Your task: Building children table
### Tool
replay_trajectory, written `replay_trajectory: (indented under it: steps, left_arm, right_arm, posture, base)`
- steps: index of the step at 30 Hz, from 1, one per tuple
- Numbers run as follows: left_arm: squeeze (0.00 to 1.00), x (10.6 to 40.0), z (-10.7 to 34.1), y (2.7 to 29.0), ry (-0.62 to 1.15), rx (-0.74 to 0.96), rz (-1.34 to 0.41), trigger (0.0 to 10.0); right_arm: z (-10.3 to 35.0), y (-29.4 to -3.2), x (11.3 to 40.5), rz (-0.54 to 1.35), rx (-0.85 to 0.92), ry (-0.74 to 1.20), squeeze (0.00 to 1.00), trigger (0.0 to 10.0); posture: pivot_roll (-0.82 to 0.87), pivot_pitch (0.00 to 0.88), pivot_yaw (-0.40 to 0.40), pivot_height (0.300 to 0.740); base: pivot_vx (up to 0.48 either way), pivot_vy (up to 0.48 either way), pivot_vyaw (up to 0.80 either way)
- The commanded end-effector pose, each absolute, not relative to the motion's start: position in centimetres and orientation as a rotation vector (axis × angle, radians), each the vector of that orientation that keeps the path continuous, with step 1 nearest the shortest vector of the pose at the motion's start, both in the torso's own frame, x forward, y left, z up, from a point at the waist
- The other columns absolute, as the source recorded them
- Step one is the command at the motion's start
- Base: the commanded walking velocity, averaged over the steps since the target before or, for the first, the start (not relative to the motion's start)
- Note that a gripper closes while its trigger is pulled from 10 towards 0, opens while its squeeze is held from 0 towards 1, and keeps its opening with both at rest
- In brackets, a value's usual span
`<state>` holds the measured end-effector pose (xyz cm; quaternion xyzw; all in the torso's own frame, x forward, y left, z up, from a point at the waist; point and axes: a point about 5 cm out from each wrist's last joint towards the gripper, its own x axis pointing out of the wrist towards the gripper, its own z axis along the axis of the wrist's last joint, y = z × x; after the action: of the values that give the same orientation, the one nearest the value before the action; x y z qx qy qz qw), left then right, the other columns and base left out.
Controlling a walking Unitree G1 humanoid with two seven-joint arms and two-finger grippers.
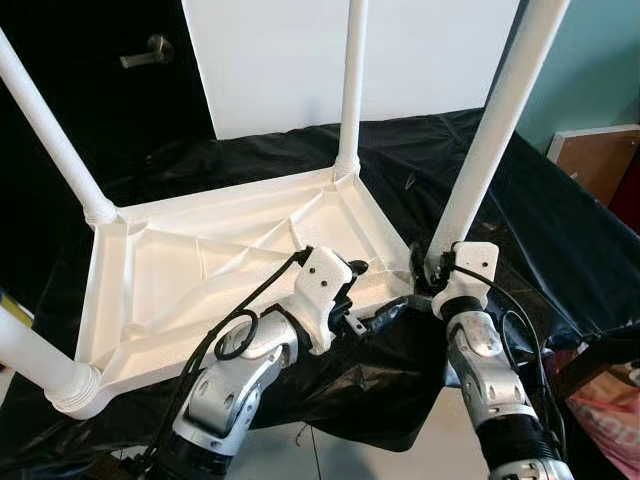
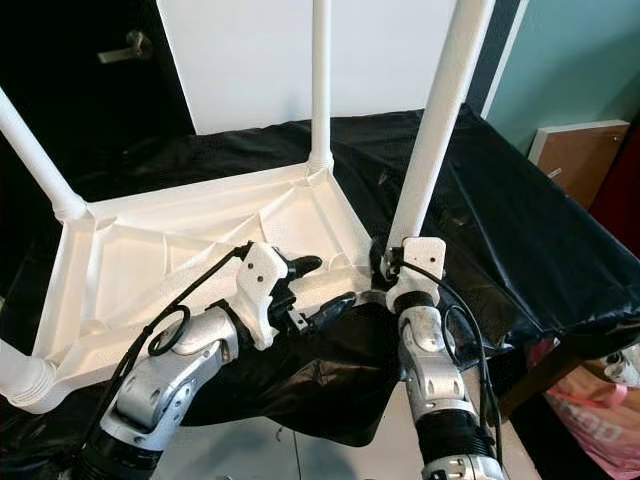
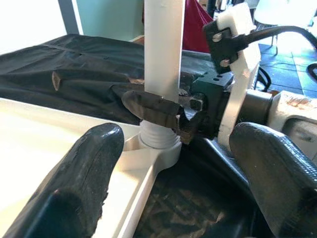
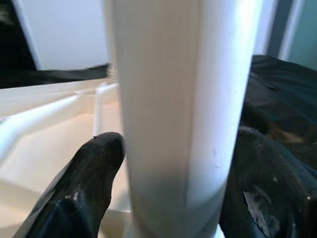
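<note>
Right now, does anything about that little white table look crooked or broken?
Nothing looks broken. The white table lies upside down on black cloth, as for assembly. Its legs splay outward; the right tool grips the near-right leg by its base.

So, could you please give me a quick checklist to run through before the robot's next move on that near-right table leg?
1. Right gripper around the near-right white plastic leg: ok, fingers on both sides.
2. Leg standing in its corner socket: ok, but full tightness cannot tell.
3. Left gripper at the upturned white plastic tabletop edge, open, holding nothing: ok.
4. Other three white legs fitted upright: ok.
5. Tabletop fully supported on the black cloth: cannot tell.
</note>
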<state>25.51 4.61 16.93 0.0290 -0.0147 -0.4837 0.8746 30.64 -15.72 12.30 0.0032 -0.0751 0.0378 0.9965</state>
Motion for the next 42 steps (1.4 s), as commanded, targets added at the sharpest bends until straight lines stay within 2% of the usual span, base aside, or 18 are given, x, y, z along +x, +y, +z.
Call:
replay_trajectory:
  steps: [1, 7, 11, 12, 19, 20, 23, 24, 34, 35, 36, 42]
  left_arm:
    - [0.00, 25.5, 17.0, 4.6, -0.036, 0.076, -1.073, 10.0]
    - [0.00, 26.1, 17.2, 4.6, -0.043, 0.081, -1.074, 10.0]
    - [0.00, 26.1, 17.2, 4.6, -0.044, 0.082, -1.075, 10.0]
    - [0.00, 26.1, 17.2, 4.6, -0.046, 0.087, -1.077, 10.0]
    - [0.00, 26.2, 17.2, 4.5, -0.053, 0.089, -1.072, 10.0]
    - [0.00, 26.2, 17.2, 4.5, -0.055, 0.090, -1.070, 10.0]
    - [0.00, 26.2, 17.2, 4.6, -0.056, 0.093, -1.067, 10.0]
    - [0.00, 26.0, 17.2, 4.6, -0.054, 0.092, -1.066, 10.0]
    - [0.00, 26.2, 17.1, 4.9, -0.056, 0.095, -1.046, 10.0]
    - [0.00, 26.2, 17.1, 4.9, -0.059, 0.096, -1.046, 10.0]
    - [0.00, 26.2, 17.1, 4.9, -0.060, 0.097, -1.046, 10.0]
    - [0.00, 26.2, 17.0, 4.9, -0.059, 0.098, -1.047, 10.0]
  right_arm:
    - [12.5, -15.8, 30.4, 0.123, 0.007, -0.169, 0.00, 10.0]
    - [13.4, -17.4, 31.3, 0.298, -0.075, -0.174, 0.00, 10.0]
    - [13.5, -17.3, 31.6, 0.332, -0.081, -0.166, 0.00, 10.0]
    - [13.4, -17.1, 32.3, 0.420, -0.099, -0.137, 0.00, 10.0]
    - [13.1, -16.4, 33.1, 0.525, -0.137, -0.095, 0.00, 10.0]
    - [12.9, -16.3, 33.2, 0.543, -0.158, -0.089, 0.00, 4.0]
    - [12.8, -16.3, 33.2, 0.555, -0.172, -0.086, 0.00, 4.0]
    - [12.7, -16.3, 33.2, 0.560, -0.176, -0.080, 0.00, 0.0]
    - [12.0, -16.9, 33.0, 0.542, -0.144, -0.063, 0.00, 0.0]
    - [11.9, -17.0, 33.0, 0.532, -0.140, -0.062, 0.00, 0.7]
    - [11.9, -17.0, 32.9, 0.517, -0.135, -0.065, 0.00, 10.0]
    - [11.8, -17.1, 32.7, 0.492, -0.119, -0.069, 0.00, 10.0]
  posture:
    - [-0.18, 0.000, 0.044, 0.740]
    - [-0.19, 0.000, 0.053, 0.740]
    - [-0.18, 0.000, 0.054, 0.740]
    - [-0.18, 0.000, 0.048, 0.740]
    - [-0.17, 0.000, 0.041, 0.740]
    - [-0.17, 0.000, 0.041, 0.740]
    - [-0.17, 0.000, 0.039, 0.740]
    - [-0.16, 0.000, 0.033, 0.740]
    - [-0.16, 0.000, 0.024, 0.740]
    - [-0.16, 0.000, 0.024, 0.740]
    - [-0.16, 0.000, 0.023, 0.740]
    - [-0.16, 0.000, 0.023, 0.740]
  base:
    - [0.000, 0.000, 0.00]
    - [0.000, 0.000, 0.00]
    - [0.000, 0.000, 0.00]
    - [0.000, 0.000, 0.00]
    - [0.000, 0.000, 0.00]
    - [0.000, 0.000, 0.00]
    - [0.000, 0.000, 0.00]
    - [0.000, 0.000, 0.00]
    - [0.000, 0.000, 0.00]
    - [0.000, 0.000, 0.00]
    - [0.000, 0.000, 0.00]
    - [0.000, 0.000, 0.00]
